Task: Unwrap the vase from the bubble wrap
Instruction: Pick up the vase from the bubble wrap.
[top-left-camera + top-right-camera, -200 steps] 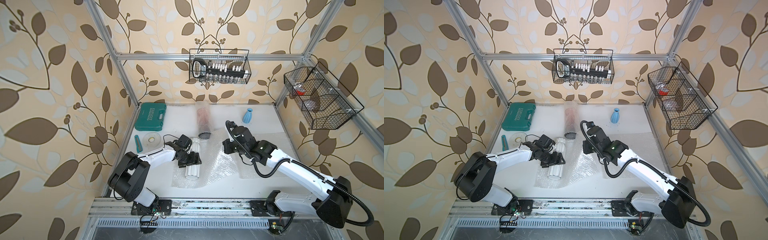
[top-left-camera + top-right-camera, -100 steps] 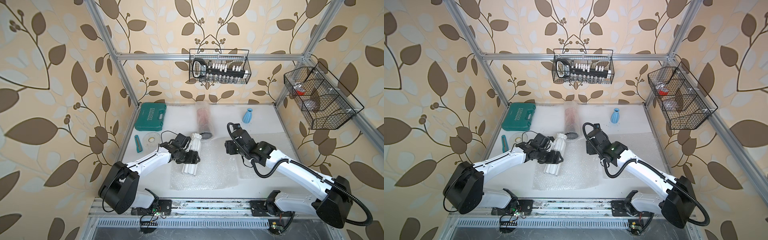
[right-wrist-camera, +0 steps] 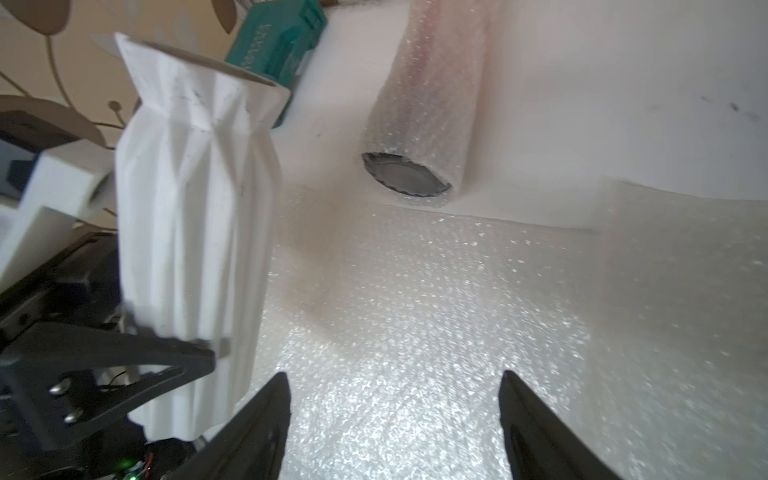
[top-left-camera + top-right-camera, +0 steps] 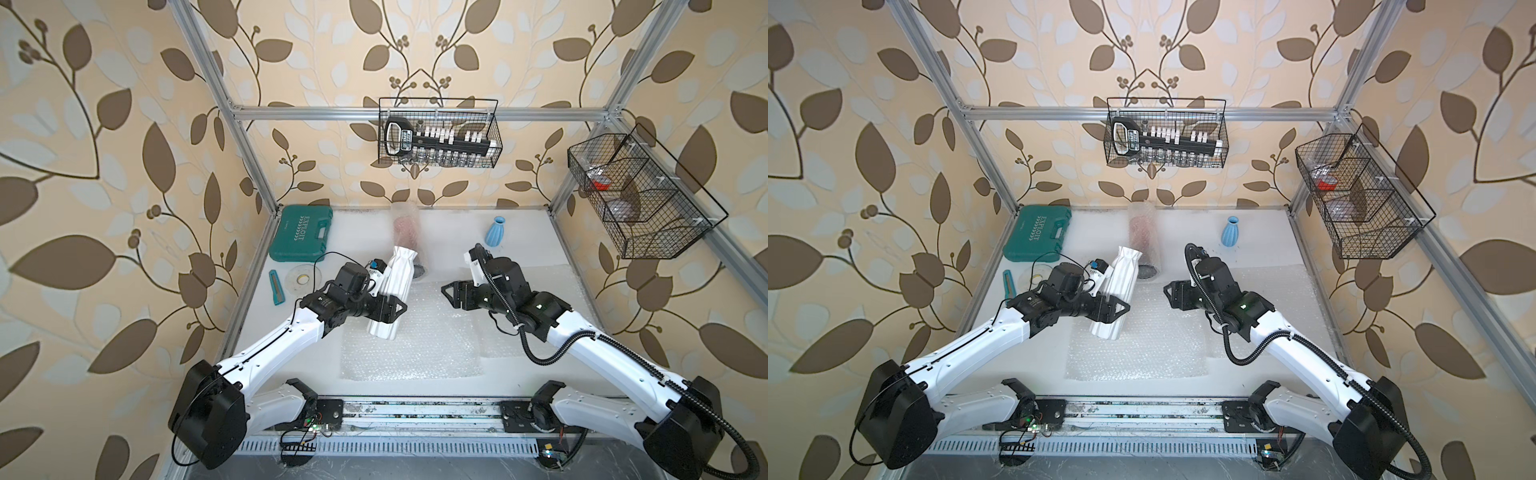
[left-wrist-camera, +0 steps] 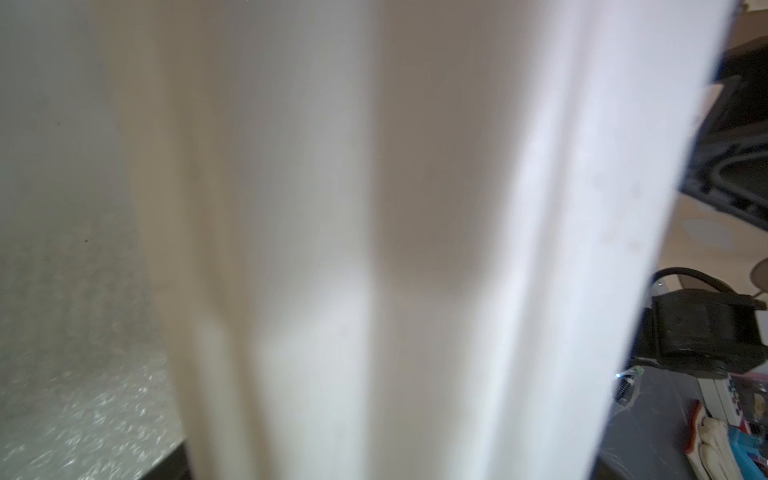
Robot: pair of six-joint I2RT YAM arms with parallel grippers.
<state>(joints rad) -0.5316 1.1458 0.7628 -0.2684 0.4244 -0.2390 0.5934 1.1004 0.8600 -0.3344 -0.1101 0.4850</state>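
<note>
The white vase (image 3: 187, 216) looks matt and chalky, its pleated faces slightly rough and flecked with dark specks. The bubble wrap sheet (image 3: 415, 311) is clear soft plastic that glitters on its bubbles, and the rolled tube (image 3: 432, 104) has the same pimpled sheen. The table (image 4: 457, 232) is smooth matt white. The teal case (image 4: 301, 237) at far left is dull moulded plastic. The small blue vase (image 4: 494, 237) may be glazed ceramic, though it's too small to be sure. The wire basket (image 4: 436, 99) is black metal and the frame (image 4: 311, 113) is satin aluminium.
</note>
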